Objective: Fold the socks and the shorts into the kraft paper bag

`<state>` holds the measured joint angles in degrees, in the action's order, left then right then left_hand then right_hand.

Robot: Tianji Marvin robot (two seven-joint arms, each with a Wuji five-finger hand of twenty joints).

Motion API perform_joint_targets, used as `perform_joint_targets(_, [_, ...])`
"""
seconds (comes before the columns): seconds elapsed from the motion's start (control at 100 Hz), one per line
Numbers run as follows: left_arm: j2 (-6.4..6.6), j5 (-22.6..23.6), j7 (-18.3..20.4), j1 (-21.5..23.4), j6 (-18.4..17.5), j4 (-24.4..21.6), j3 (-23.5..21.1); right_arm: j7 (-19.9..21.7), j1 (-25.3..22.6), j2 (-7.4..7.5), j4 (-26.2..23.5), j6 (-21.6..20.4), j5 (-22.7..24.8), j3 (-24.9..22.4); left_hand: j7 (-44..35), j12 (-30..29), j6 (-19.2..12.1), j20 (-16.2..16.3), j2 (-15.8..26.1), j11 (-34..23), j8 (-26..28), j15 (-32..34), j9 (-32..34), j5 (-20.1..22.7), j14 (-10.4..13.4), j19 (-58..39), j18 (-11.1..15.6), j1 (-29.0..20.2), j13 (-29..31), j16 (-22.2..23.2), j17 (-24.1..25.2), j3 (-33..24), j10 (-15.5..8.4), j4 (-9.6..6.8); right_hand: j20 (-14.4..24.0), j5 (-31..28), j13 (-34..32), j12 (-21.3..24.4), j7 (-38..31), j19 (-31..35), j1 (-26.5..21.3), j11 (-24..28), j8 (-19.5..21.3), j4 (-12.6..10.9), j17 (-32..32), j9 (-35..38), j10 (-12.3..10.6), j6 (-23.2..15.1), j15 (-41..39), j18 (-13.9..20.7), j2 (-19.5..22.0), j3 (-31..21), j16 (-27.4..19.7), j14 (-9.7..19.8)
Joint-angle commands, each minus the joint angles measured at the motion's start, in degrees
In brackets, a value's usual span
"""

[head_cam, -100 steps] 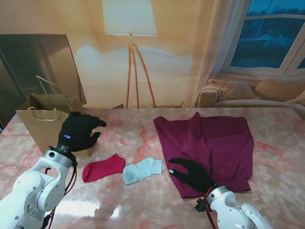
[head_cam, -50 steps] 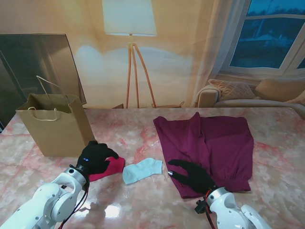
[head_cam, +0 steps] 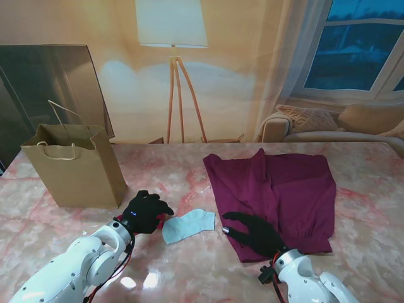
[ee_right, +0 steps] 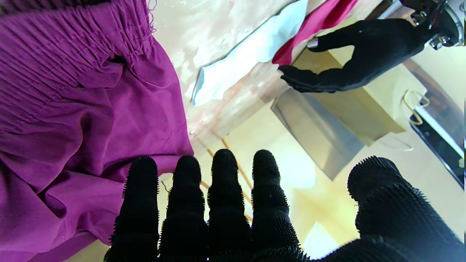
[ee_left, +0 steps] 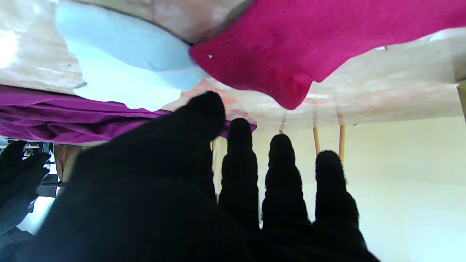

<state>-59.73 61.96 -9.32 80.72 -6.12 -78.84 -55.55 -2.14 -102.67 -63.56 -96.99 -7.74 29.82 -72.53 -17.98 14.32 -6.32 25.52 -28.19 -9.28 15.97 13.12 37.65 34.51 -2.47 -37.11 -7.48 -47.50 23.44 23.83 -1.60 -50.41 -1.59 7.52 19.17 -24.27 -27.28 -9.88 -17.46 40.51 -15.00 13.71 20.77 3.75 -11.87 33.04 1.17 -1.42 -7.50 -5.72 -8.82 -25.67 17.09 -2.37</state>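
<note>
**Left hand now over the red sock**

Since a second ago the left hand has come away from the kraft paper bag and swung right, toward the middle of the table, so that it now sits over the red sock. From the stand's view that sock is almost wholly covered by the hand; only a sliver of red shows at the fingers. Along the left wrist the four fingers stand straight and a little apart, the thumb bent across beside them, and the sock lies flat on the marble table past their tips. Nothing is gripped, and whether the palm presses the sock cannot be told.

Just right of the hand lies the pale blue sock, its near end meeting the red sock's ribbed cuff in the left wrist view.

Farther right, the right hand is spread with fingers apart and holds nothing; it is over the nearer left corner of the maroon shorts, though contact cannot be made out. The shorts lie spread flat, their gathered waistband bunched beside the fingertips in the right wrist view.

Well to the left, the bag stands upright and open, its inside hidden from every view
</note>
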Motion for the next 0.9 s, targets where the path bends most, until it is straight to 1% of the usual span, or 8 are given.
perform_joint_targets(0.0, [-0.16,-0.11,0.95,-0.41,0.13,0.22,-0.01,0.06,-0.47,-0.05,-0.30,-0.21,-0.12,-0.03,1.47,-1.05,0.19,-0.63,0.93,1.13,-1.61,-1.62,-3.28,-1.93,0.90,0.91,1.19,-4.39,-3.34,-1.19,1.60,-2.46,1.33,-2.50,2.03,-1.66,-1.24,-0.66,-0.73,1.27,-1.40,0.80,0.30,-1.58,-0.21,0.89,-0.08,-1.51,-0.90,0.23,1.64,1.73,0.96,-0.19])
perform_joint_targets(0.16, [0.18,0.98,2.47,-1.95,0.86,0.81,1.19,0.31,-0.45,-0.02,-0.33,-0.19,-0.31,-0.02,2.84,-1.43,0.23,-0.78,1.79,0.97,-2.94,-1.59,-5.52,-3.69,0.87,1.67,2.37,-6.94,-5.58,-1.54,3.49,-3.10,1.24,-2.45,2.05,-1.68,-1.24,-0.66,-0.78,1.33,-1.35,0.79,0.32,-1.57,-0.22,0.90,-0.03,-1.54,-0.90,0.19,1.69,1.78,0.96,-0.19])
perform_joint_targets(0.56, [0.17,-0.79,2.66,-6.86,1.83,6.84,5.79,0.28,-0.51,-0.02,-0.31,-0.37,-0.30,-0.16,3.93,-0.55,1.79,-0.90,0.30,-0.76,-4.25,0.31,-2.07,-5.72,0.80,1.87,2.57,-1.96,-4.83,-1.15,4.37,-1.81,1.28,-2.33,2.10,-1.72,-1.24,-0.66,-0.75,1.47,-1.36,0.79,0.31,-1.58,-0.26,0.94,-0.06,-1.56,-0.88,0.00,1.68,1.79,0.96,-0.24])
perform_joint_targets(0.6, [0.13,-1.05,2.74,-6.89,2.19,6.96,5.84,0.34,-0.49,-0.01,-0.30,-0.39,-0.31,-0.16,4.02,0.04,2.00,-1.01,0.20,-1.67,-4.35,0.70,-0.04,-5.94,0.67,1.98,2.53,-1.90,-4.40,-0.97,4.42,-1.73,-0.69,-2.33,2.11,-1.65,-1.26,-0.66,-0.73,1.49,-1.36,0.79,0.31,-1.58,-0.26,0.93,0.00,-1.62,-0.89,-0.05,1.66,1.79,0.96,-0.21])
perform_joint_targets(0.68, [0.05,-1.16,1.76,-7.43,2.27,8.02,6.50,0.41,-0.40,-0.01,-0.43,-0.18,-0.39,-0.11,3.64,6.94,2.27,-1.18,-0.25,-5.91,-4.59,3.37,3.31,-5.88,-0.06,1.33,2.27,-1.31,-2.83,1.43,4.31,-2.09,-0.91,-2.35,2.13,-1.72,-1.24,-0.66,-0.76,1.53,-1.39,0.79,0.32,-1.58,-0.28,0.97,-0.03,-1.46,-0.88,-0.07,1.66,1.78,0.96,-0.26])
perform_joint_targets(0.77, [0.07,-1.22,1.45,-7.93,2.17,8.67,7.15,0.55,-0.38,0.00,-0.67,0.06,-0.41,-0.07,3.14,16.60,2.62,-1.51,-0.31,-10.54,-4.45,6.19,3.40,-5.99,-0.81,0.62,2.37,0.42,-1.77,5.48,4.32,-1.26,-0.77,-2.27,2.13,-1.71,-1.29,-0.65,-0.72,1.53,-1.33,0.76,0.30,-1.58,-0.25,0.95,-0.02,-1.47,-0.89,-0.07,1.67,1.81,0.96,-0.23])
perform_joint_targets(0.84, [-0.08,-1.56,0.48,-8.29,2.30,9.52,7.68,0.53,-0.38,0.01,-0.68,0.06,-0.31,-0.08,1.23,37.44,2.59,-1.57,-2.71,-11.61,-3.47,8.80,5.48,-4.40,-1.31,-0.48,2.11,-1.52,-0.65,9.78,3.97,2.07,-0.64,1.21,2.14,-1.75,-1.27,-0.65,-0.74,1.55,-1.38,0.77,0.31,-1.59,-0.29,1.01,-0.04,-1.64,-0.87,-0.12,1.64,1.77,0.95,-0.20])
perform_joint_targets(0.89, [-0.12,-1.65,0.21,-8.27,2.41,9.57,7.70,0.56,-0.42,0.01,-0.73,0.12,-0.33,-0.11,-3.25,47.11,0.74,-1.65,-3.51,-11.33,-0.63,10.76,7.89,-0.55,-1.71,-0.81,1.96,-2.78,-0.17,12.63,4.03,5.60,-0.56,1.73,2.13,-1.78,-1.21,-0.62,-0.75,1.52,-1.35,0.69,0.32,-1.58,-0.22,0.88,-0.09,-1.46,-0.85,-0.10,1.63,1.80,0.94,-0.15])
